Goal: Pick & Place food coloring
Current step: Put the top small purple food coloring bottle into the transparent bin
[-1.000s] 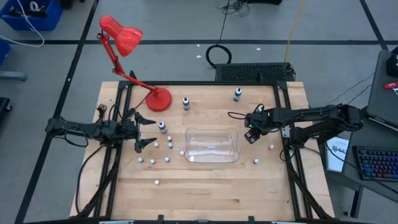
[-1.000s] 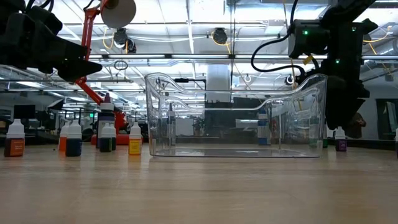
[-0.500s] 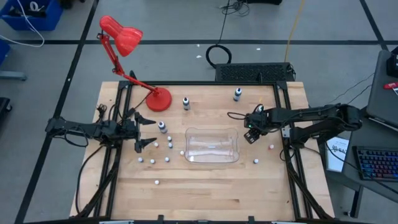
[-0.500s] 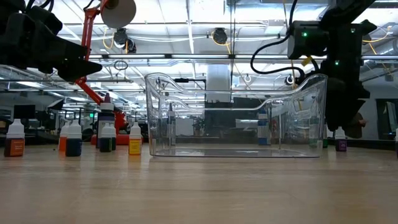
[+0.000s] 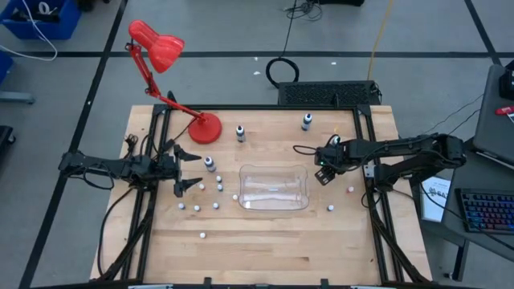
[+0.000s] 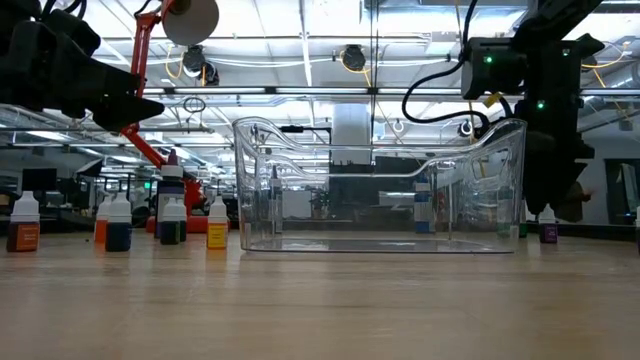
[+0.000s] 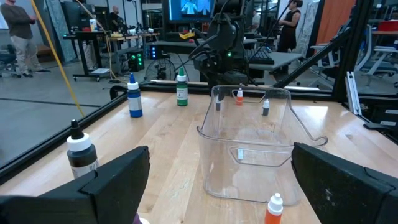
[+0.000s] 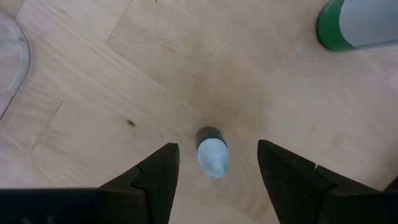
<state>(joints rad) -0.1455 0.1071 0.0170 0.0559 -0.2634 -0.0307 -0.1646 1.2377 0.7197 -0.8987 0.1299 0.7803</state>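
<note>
the food coloring bottle (image 8: 212, 157) nearest the work stands upright on the bare wood just beside the right end of the clear plastic bin (image 5: 274, 187), seen from straight above with its pale tapered cap toward the camera and a dark body under it. the right gripper (image 8: 214, 168) hangs directly over it, fingers spread to either side of the cap and touching nothing, so nothing is gripped yet. judging by its look, the bottle is light, rigid plastic, narrow and smooth, easy to tip or squirt sideways out of a pinch; the safer hold is probably low on the body under the cap shoulder, squeezed gently and square. the left gripper (image 5: 183, 170) waits over the left side of the table with its fingers wide apart and empty, near a cluster of small bottles (image 5: 207, 197). counting in the overhead view: about seven tiny bottles left of the bin, two more to its right, though some are too small to be sure of; four larger dropper bottles (image 5: 240, 132) farther back; one bin, which looks empty; one red desk lamp (image 5: 157, 44) at the back left corner.
</note>
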